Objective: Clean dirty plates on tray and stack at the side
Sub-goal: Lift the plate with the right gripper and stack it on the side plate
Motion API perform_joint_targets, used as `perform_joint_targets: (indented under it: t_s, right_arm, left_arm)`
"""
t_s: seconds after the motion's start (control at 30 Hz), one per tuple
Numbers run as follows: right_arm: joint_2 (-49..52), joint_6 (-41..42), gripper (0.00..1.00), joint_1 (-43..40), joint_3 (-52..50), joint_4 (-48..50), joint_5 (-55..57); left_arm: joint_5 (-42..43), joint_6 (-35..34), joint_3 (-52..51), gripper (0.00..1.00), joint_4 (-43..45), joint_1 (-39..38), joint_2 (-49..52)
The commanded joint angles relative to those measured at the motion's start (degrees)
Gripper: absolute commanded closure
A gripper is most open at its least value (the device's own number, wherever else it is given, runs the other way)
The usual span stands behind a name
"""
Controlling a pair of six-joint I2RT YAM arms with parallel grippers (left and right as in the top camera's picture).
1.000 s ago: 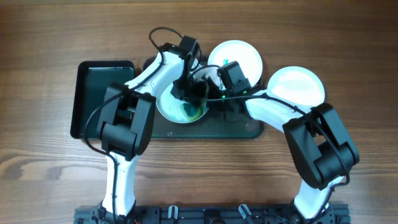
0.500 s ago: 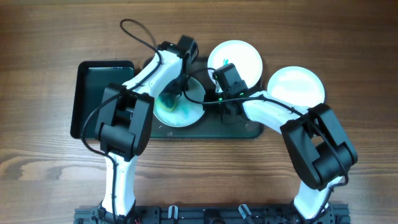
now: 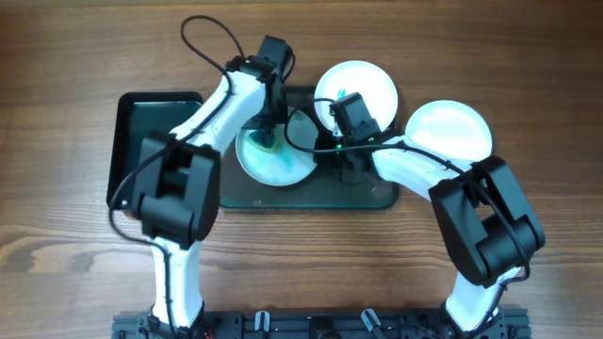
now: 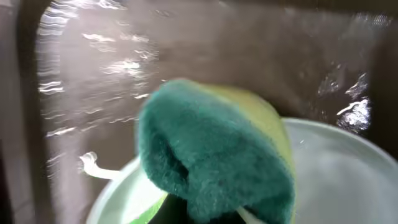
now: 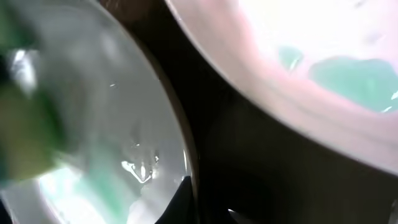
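A pale blue plate [image 3: 283,165] with a green smear lies on the dark grey-green tray [image 3: 367,193]. My left gripper [image 3: 265,134] is shut on a green and yellow sponge [image 4: 211,149] and presses it on the plate's far left part [image 4: 336,180]. My right gripper [image 3: 325,143] is clamped on the plate's right rim [image 5: 186,155], one finger inside the rim [image 5: 205,208]. A white plate [image 3: 358,85] with a small green smear sits at the tray's far right corner, also in the right wrist view [image 5: 311,68]. A clean white plate [image 3: 450,127] lies on the table to the right.
A smaller black tray [image 3: 141,151] stands left of the big tray and holds nothing that I can see. The left arm's black cable [image 3: 203,38] loops over the table behind the trays. The wooden table [image 3: 528,56] stretches all around.
My left gripper has swept the sponge from the plate's right middle to its left and then toward the far rim. The green smear has spread thinner. The right gripper has stayed on the rim.
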Motion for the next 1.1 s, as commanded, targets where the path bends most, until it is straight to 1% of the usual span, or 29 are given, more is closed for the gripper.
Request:
perform_joint_targets:
  t_s: [0.0, 0.07, 0.13, 0.17, 0.3, 0.33, 0.4, 0.53, 0.57, 0.6, 0.67, 0.7, 0.73, 0.77, 0.83, 0.9, 0.93, 0.97, 1.0, 1.03, 1.07]
  right_arm:
    - [1.03, -3.04, 0.96, 0.74, 0.55, -1.9, -2.73]
    - [-0.42, -6.19, 0.96, 0.74, 3.61, -7.61, -1.46]
    - [-3.06, -9.11, 0.96, 1.33, 7.21, -15.04, 4.46]
    - [-5.18, -10.49, 0.96, 2.27, 8.31, -17.59, 9.16]
    - [-14.75, -12.11, 0.96, 9.46, 9.31, -23.34, 35.95]
    - [-17.14, -12.15, 0.96, 12.5, 9.31, -24.72, 46.18]
    - [-19.15, -14.05, 0.96, 16.79, 9.31, -25.99, 59.41]
    - [-20.06, -21.86, 0.96, 25.0, 9.31, -25.35, 87.27]
    - [-20.06, -24.37, 0.96, 26.4, 9.31, -24.35, 92.32]
    - [-20.06, -28.81, 0.96, 28.37, 9.29, -21.79, 98.66]
    - [-20.06, -34.18, 0.96, 29.88, 9.29, -17.77, 102.51]
    - [-20.06, -39.98, 0.96, 30.53, 9.29, -14.32, 102.49]
    - [-20.06, -43.85, 0.96, 30.67, 9.29, -11.04, 102.49]
    - [-20.06, -45.9, 0.96, 30.64, 9.29, -8.22, 102.49]
    - [-20.06, -46.77, 0.96, 30.64, 9.29, -5.62, 102.47]
    - [-20.06, -46.4, 0.96, 30.49, 9.16, -5.49, 100.74]
    - [-20.06, -46.29, 0.96, 30.25, 8.87, -5.55, 98.49]
    - [-20.06, -44.28, 0.96, 29.77, 8.15, -6.27, 95.17]
    - [-20.06, -40.63, 0.96, 29.11, 7.34, -8.52, 90.95]
    - [-20.06, -35.23, 0.96, 28.11, 6.73, -13.31, 83.97]
    - [-20.06, -28.17, 0.96, 26.53, 6.62, -18.71, 76.08]
  left_arm:
    - [-4.48, -6.64, 0.42, 0.96, -5.05, 3.74, -12.37]
    - [-0.85, -6.62, 0.42, 0.96, -8.48, 6.86, -15.39]
    - [1.88, -6.58, 0.39, 0.96, -10.56, 10.64, -15.98]
    - [2.54, -6.58, 0.39, 0.96, -10.97, 12.07, -15.8]
    - [4.59, -6.4, 0.39, 0.96, -10.91, 13.16, -15.78]
    - [4.59, -6.4, 0.39, 0.96, -10.91, 13.05, -15.78]
    - [4.59, -6.4, 0.39, 0.96, -10.93, 12.92, -15.78]
    - [4.63, -6.4, 0.39, 0.96, -11.04, 12.79, -15.78]
    - [4.83, -6.4, 0.39, 0.96, -11.13, 12.79, -15.78]
    - [5.01, -6.4, 0.39, 0.96, -11.13, 12.79, -15.78]
    - [5.01, -6.4, 0.39, 0.96, -11.13, 12.79, -15.78]
    - [5.01, -6.4, 0.39, 0.96, -11.13, 12.79, -15.78]
    - [5.01, -6.4, 0.39, 0.96, -11.13, 12.79, -15.76]
    - [5.01, -6.4, 0.39, 0.96, -11.13, 12.79, -15.78]
    - [5.03, -6.4, 0.39, 0.96, -11.13, 12.79, -15.78]
    - [5.03, -6.4, 0.39, 0.96, -11.1, 12.79, -15.78]
    - [5.03, -6.4, 0.39, 0.96, -11.1, 12.79, -15.78]
    - [5.03, -6.4, 0.39, 0.96, -11.1, 12.79, -15.78]
    - [5.03, -6.4, 0.39, 0.96, -11.1, 12.79, -15.78]
    - [5.03, -6.4, 0.39, 0.96, -11.1, 12.79, -15.78]
    - [5.03, -6.4, 0.39, 0.96, -11.1, 12.79, -15.78]
